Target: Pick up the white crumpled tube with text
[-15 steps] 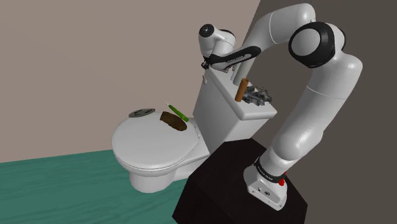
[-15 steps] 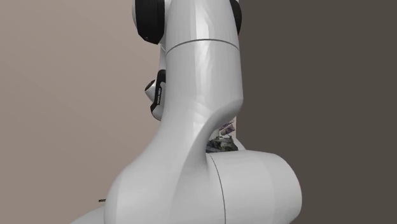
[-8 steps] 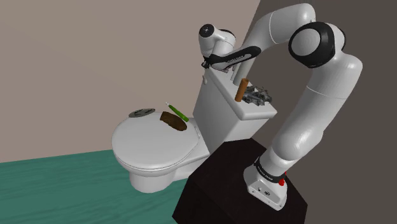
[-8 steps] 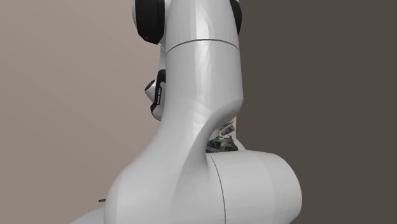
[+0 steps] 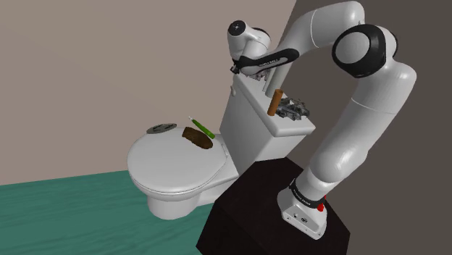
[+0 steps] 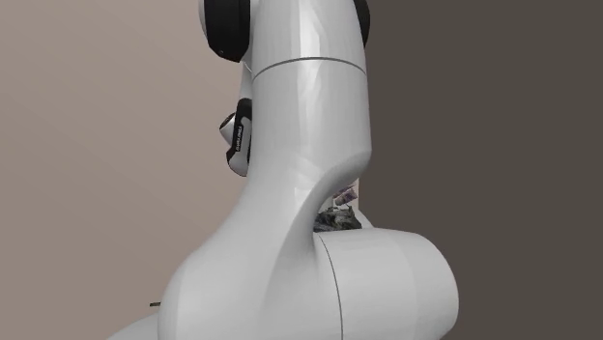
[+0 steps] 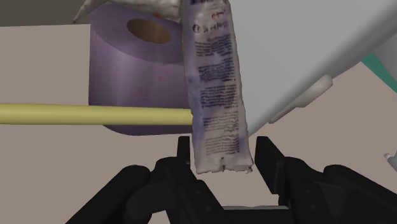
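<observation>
Between the two black fingers of the claw [image 7: 222, 154], wrist view: the white crumpled tube with dark printed text [image 7: 216, 83]. One flattened end sits in the claw. The rest of the tube runs away from the fingers, across the front of a purple paper roll with a brown core hole [image 7: 124, 70]. Both fingers meet the tube's edges, so I read the claw as pinching the tube by its end.

A thin yellow rod [image 7: 95, 114] lies crosswise in front of the roll and ends at the tube's edge. I cannot tell whether the two touch.

Shoulder view: the hand hangs at upper middle of the frame, over the far end of the white toilet tank [image 5: 253, 119]. A brown upright cylinder [image 5: 275, 102] and a dark grey jumbled object [image 5: 293, 110] stand at the tank lid's right end, well apart from the hand.

Step, as judged: grasp made, lift in hand. I cannot tell whether the tube's far end is clear of its support.

Next move calls for a straight rise, away from the roll and rod. The hold is on one end only, so the tube may swing or slip. Firm pinch, slow travel.
</observation>
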